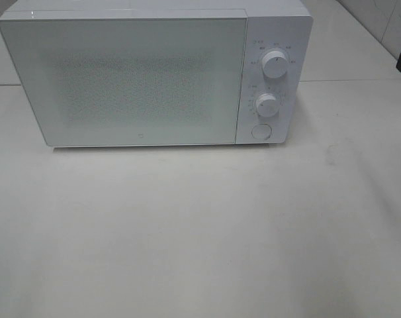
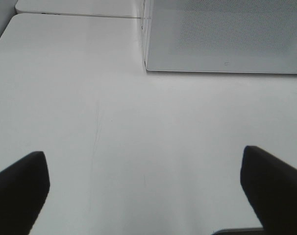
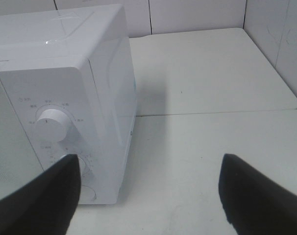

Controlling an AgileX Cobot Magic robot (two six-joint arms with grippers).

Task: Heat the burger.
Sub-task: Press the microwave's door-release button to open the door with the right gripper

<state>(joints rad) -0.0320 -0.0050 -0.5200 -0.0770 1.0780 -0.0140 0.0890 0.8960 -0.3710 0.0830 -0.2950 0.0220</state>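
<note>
Since the burger shows in none of the three views, I cannot tell where it is. It may sit behind the closed door (image 1: 124, 83) of the microwave (image 1: 154, 73), whose frosted, speckled panel hides the inside, or it may lie somewhere out of view.

The left gripper (image 2: 143, 159) hovers over the bare worktop (image 1: 200, 232) in front of the door's lower corner, its jaws spread wide and holding nothing. The right gripper (image 3: 149, 164) hangs just beside the control panel, its jaws likewise apart and empty. Only the dark tip of the right gripper reaches into the high view.

As I judge it, the task stands at one of two points. Either the door has yet to be opened for loading, or the food is already shut inside and only the setting remains. In the first case, the next move calls for a press on the round button (image 1: 261, 131) at the foot of the panel. In the second, it calls for a turn of the lower dial (image 1: 267, 104), presumably the timer. Both fall to the right arm, which is nearest, and it would have to narrow its jaws to pinch a knob squarely.

The count is one microwave with one door, two dials including the upper dial (image 1: 274, 63), one round button, two grippers, and no burger seen.
</note>
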